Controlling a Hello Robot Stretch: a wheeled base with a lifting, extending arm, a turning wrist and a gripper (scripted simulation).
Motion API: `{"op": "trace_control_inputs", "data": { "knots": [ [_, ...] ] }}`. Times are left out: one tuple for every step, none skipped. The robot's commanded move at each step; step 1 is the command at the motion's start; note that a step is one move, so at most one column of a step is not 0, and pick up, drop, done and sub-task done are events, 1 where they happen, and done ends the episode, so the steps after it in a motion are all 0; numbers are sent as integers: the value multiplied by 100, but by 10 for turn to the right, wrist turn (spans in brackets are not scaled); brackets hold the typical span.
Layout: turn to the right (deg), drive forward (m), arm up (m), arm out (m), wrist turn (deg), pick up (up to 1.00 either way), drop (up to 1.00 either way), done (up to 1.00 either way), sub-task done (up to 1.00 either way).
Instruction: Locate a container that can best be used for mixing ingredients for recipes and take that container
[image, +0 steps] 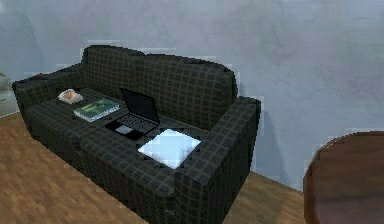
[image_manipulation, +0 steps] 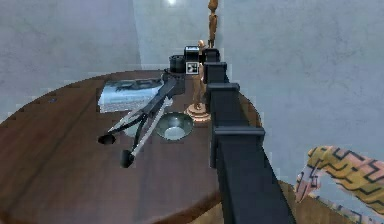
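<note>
A small grey metal bowl (image_manipulation: 174, 126) stands on the round brown table (image_manipulation: 60, 170) in the arm side view. The dark arm rises from the bottom edge and ends at two white marker squares. From there the gripper (image_manipulation: 117, 150) reaches down-left across the tabletop, its thin fingers (image_manipulation: 148, 118) ending in dark pads. The bowl sits just to the right of the fingers. Only bare tabletop lies at the gripper's far end, and it holds nothing.
A wooden jointed figure (image_manipulation: 205, 85) on a round base stands right of the bowl, and a magazine (image_manipulation: 128, 92) lies behind the fingers. A patterned cushion (image_manipulation: 345, 175) shows at lower right. Ahead, a dark plaid sofa (image: 190, 90) carries a laptop (image: 135, 112), a book (image: 96, 110) and a white pillow (image: 170, 147).
</note>
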Motion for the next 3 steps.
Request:
{"op": "trace_control_inputs", "data": {
  "knots": [
    [0,0,0,0,450,0,0,0,0],
    [0,0,0,0,450,0,0,0,0],
    [0,0,0,0,240,0,0,0,0]
  ]
}}
